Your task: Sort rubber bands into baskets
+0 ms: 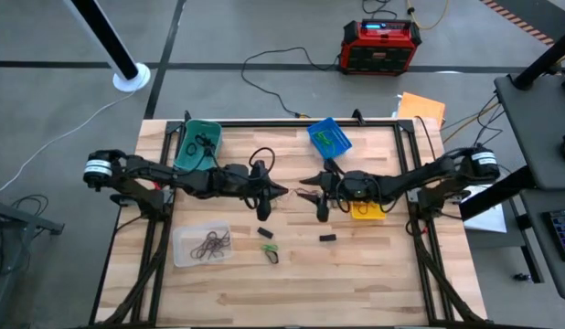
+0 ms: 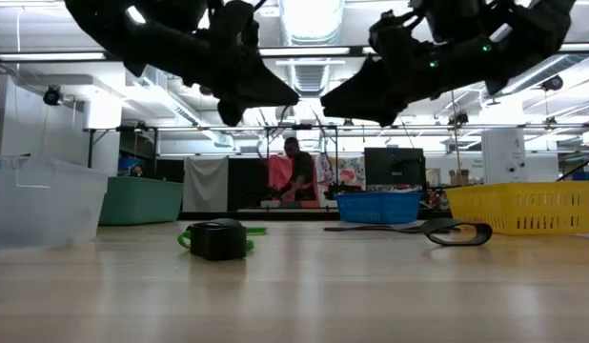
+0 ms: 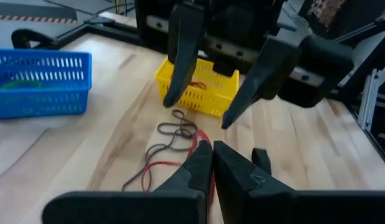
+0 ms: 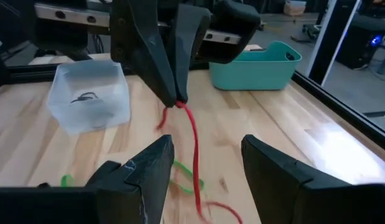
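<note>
My left gripper (image 1: 282,191) hangs above the table's middle, shut on a red rubber band (image 4: 194,149). Facing it from the right, my right gripper (image 1: 305,194) is open, its fingers (image 4: 149,165) standing on either side of the hanging red strand without touching it. A tangle of brown and red rubber bands (image 3: 174,134) lies on the table below. The baskets are teal (image 1: 198,144) at far left, blue (image 1: 329,137) at the far middle, yellow (image 1: 367,210) under my right arm, and clear (image 1: 202,245) at near left, holding dark bands. My left gripper pinches the red band's upper end (image 4: 180,107) between the tips of its two fingers. The fingers come almost level from the table's left, tipped slightly down. The band hangs below them as a long strand, and its lower part (image 4: 220,208) curls on the table.
Green rubber bands (image 1: 270,251) and a small black block (image 1: 327,238) lie on the near half of the table. A dark band (image 2: 456,232) lies in front of the yellow basket. A red box (image 1: 381,46) stands on the floor beyond the far edge.
</note>
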Motion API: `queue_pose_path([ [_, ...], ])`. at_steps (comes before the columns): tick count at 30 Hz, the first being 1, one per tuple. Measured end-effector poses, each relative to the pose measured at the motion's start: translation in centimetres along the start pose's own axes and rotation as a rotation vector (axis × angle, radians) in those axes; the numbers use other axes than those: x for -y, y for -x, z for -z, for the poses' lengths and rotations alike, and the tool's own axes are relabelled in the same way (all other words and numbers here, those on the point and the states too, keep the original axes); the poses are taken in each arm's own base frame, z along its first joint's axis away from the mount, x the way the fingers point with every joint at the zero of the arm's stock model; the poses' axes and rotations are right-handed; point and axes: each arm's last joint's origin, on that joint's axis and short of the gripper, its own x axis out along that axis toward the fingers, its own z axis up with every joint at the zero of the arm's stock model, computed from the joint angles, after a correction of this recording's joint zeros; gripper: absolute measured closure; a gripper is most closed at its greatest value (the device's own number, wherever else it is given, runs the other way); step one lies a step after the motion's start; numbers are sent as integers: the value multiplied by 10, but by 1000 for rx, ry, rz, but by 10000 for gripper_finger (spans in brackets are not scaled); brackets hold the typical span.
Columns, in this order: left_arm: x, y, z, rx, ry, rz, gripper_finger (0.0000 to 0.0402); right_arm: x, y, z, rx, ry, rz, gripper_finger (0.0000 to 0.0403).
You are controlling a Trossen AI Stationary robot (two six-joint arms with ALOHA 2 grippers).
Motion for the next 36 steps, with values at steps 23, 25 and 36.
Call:
queue_pose_path([
  [23,4,0,-5,28,-4,-4,363,-6,-26,-7,-74,62,-49,392],
  [25,4,0,-5,28,-12,-6,341,-5,-24,-7,-93,56,-49,393],
  [36,2,0,0,-27,-37,-57,248,-1,17,-40,-362,-4,-24,394],
])
